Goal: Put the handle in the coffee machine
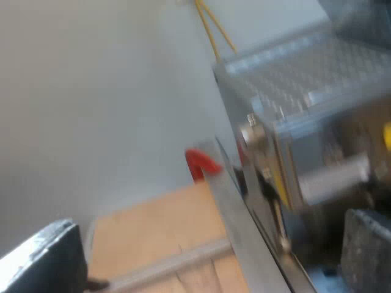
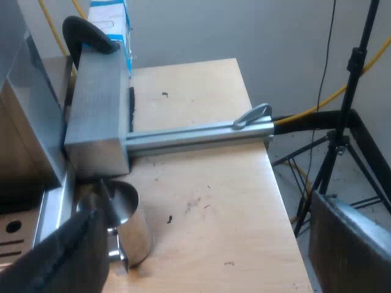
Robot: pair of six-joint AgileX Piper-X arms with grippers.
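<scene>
My left gripper (image 1: 211,250) is open, its fingers (image 1: 46,259) wide apart with nothing between them. Beyond it stands the espresso machine (image 1: 305,73), its perforated metal surface and a steel edge close by. A small red piece (image 1: 198,162), shaped like a hook, shows by that steel edge over the wooden table (image 1: 153,226). The holder is hidden. My right gripper (image 2: 208,244) is open and holds nothing, hanging above the wooden table (image 2: 208,195). The machine's side (image 2: 24,122) is beside it.
A metal jug (image 2: 125,229) stands on the table by the machine's drip tray (image 2: 18,235). A grey metal block (image 2: 95,116) with an aluminium rail (image 2: 195,137) lies across the table. A blue and white carton (image 2: 110,24) stands behind. A tripod (image 2: 342,140) is beyond the table's edge.
</scene>
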